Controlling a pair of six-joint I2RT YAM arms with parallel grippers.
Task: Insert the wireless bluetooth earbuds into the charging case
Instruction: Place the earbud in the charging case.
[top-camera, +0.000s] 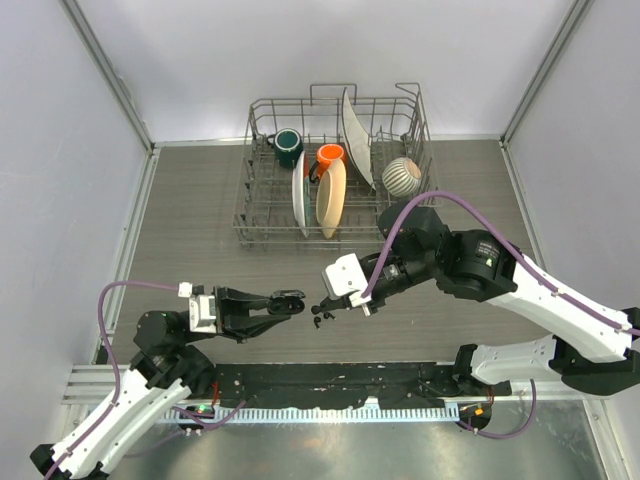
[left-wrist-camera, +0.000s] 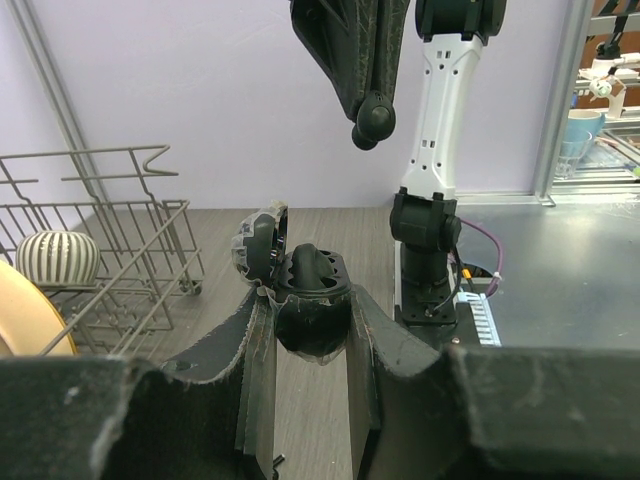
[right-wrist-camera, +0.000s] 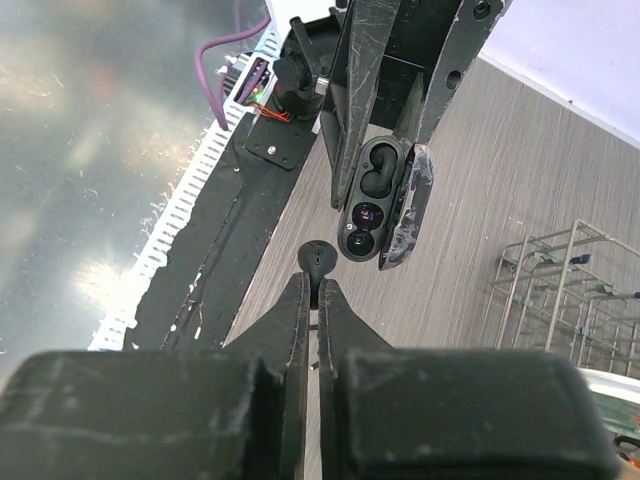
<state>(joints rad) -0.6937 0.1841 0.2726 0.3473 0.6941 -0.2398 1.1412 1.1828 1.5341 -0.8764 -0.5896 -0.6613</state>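
Note:
My left gripper (top-camera: 286, 300) is shut on the black charging case (left-wrist-camera: 311, 305) and holds it above the table. The case's lid (left-wrist-camera: 256, 243) is swung open toward the dish rack. In the right wrist view the case (right-wrist-camera: 372, 200) faces me: its upper slot looks filled by a dark earbud (right-wrist-camera: 378, 172), while the lower slot shows bare shiny contacts. My right gripper (right-wrist-camera: 318, 285) is shut on the stem of a tiny black earbud (right-wrist-camera: 318, 258), a short gap in front of the case's open mouth. From the left wrist view, that gripper (left-wrist-camera: 370, 122) hangs just above the case.
A wire dish rack (top-camera: 246, 218) with a green mug (top-camera: 288, 147), an orange mug (top-camera: 331, 154), plates and a striped vase (top-camera: 402, 177) stands behind. Small dark bits (top-camera: 319, 319) lie on the table under the grippers. The black base rail (top-camera: 330, 385) runs along the near edge.

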